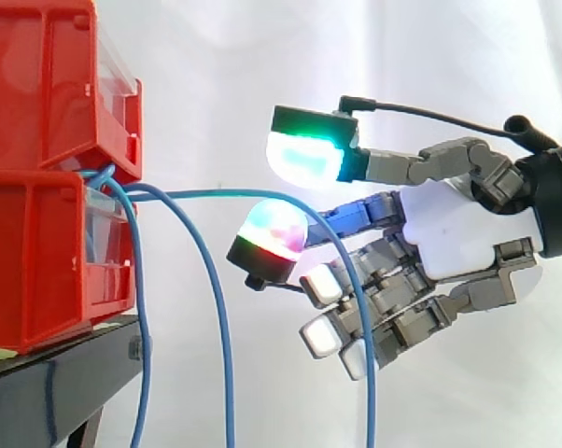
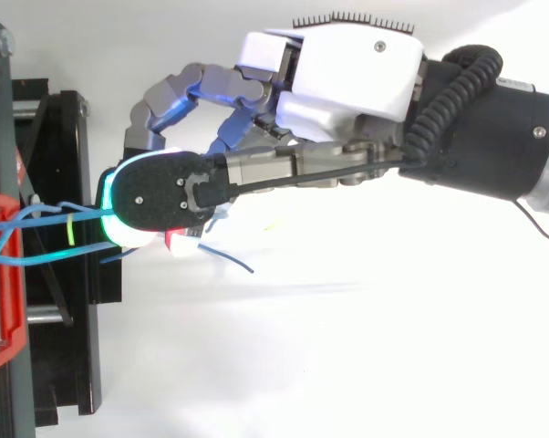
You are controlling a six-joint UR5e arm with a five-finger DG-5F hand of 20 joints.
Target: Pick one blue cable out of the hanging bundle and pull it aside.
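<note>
Side view: blue cable [image 1: 206,193] reaching the hand [image 1: 449,233]

The blue cable arcs from the red bins [image 1: 48,187] across the hand, then droops. I cannot tell whether it is gripped. It looks light, limp and slick, probably best taken on that arc.

Bright, flat light on a white curtain [image 1: 216,56].
The top view's white ground [image 2: 347,365] glares, with a faint shadow beside the hand [image 2: 347,82]; its pads [image 1: 304,154] glow green and red.
</note>
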